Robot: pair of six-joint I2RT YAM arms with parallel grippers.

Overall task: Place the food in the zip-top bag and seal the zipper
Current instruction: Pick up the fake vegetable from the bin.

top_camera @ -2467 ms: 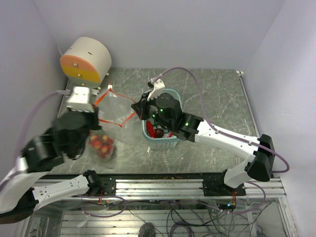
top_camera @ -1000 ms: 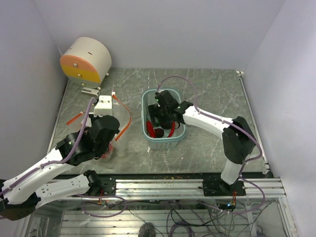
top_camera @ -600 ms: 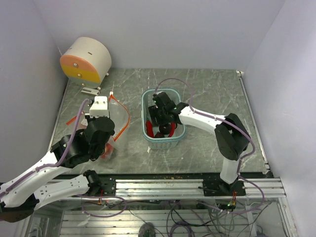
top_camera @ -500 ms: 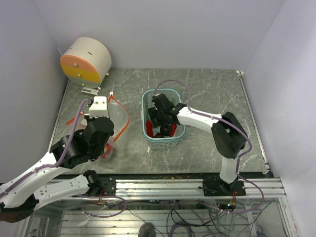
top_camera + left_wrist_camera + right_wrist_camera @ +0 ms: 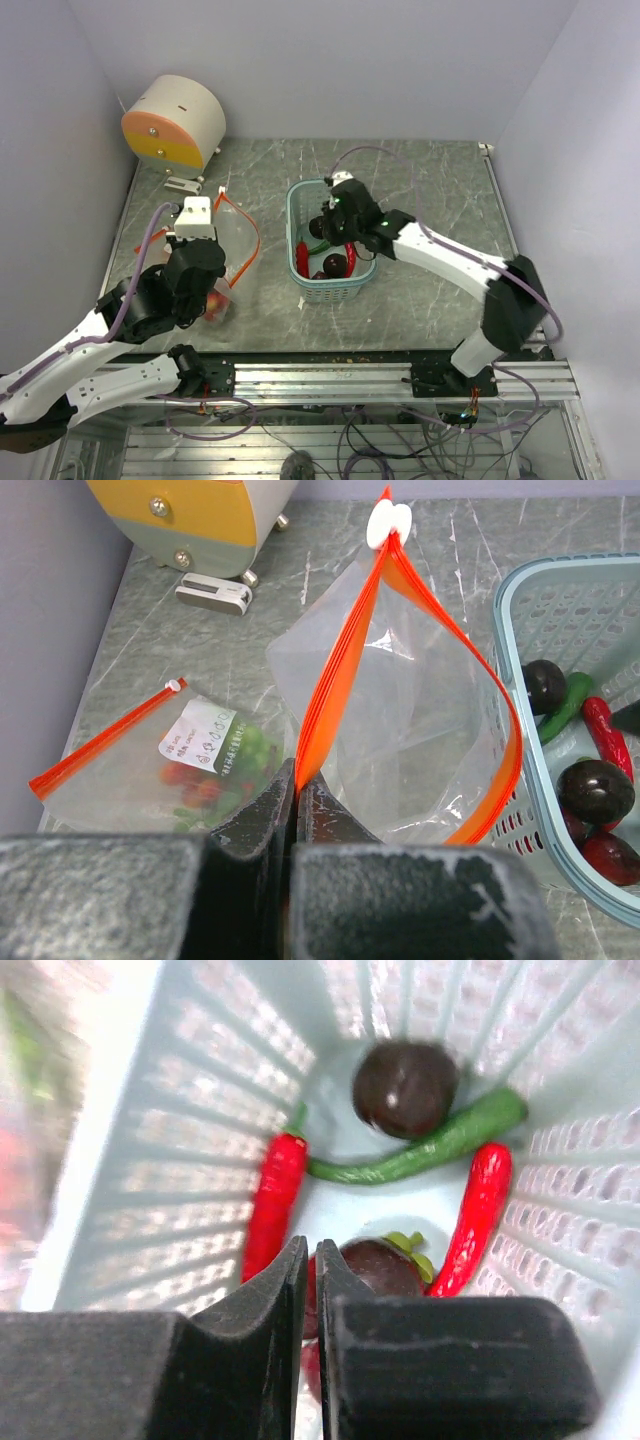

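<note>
My left gripper is shut on the zipper, the orange-red strip of the clear zip-top bag. The bag stands upright with its mouth bowed open toward the basket, and a white slider sits at the strip's far end. The light-blue basket holds the food: two red chillies, a green pepper and dark round fruits. My right gripper hangs above that food with its jaws drawn together to a thin slit. Nothing is clearly caught in it.
A second clear bag with red and green pieces inside lies flat on the table to the left, its orange strip pointing outward. An orange-and-white drum stands at the back left corner. The walls are close on both sides.
My right gripper has stayed nearly shut and has moved down toward the basket. My left gripper stays shut on the strip, having moved lower.
</note>
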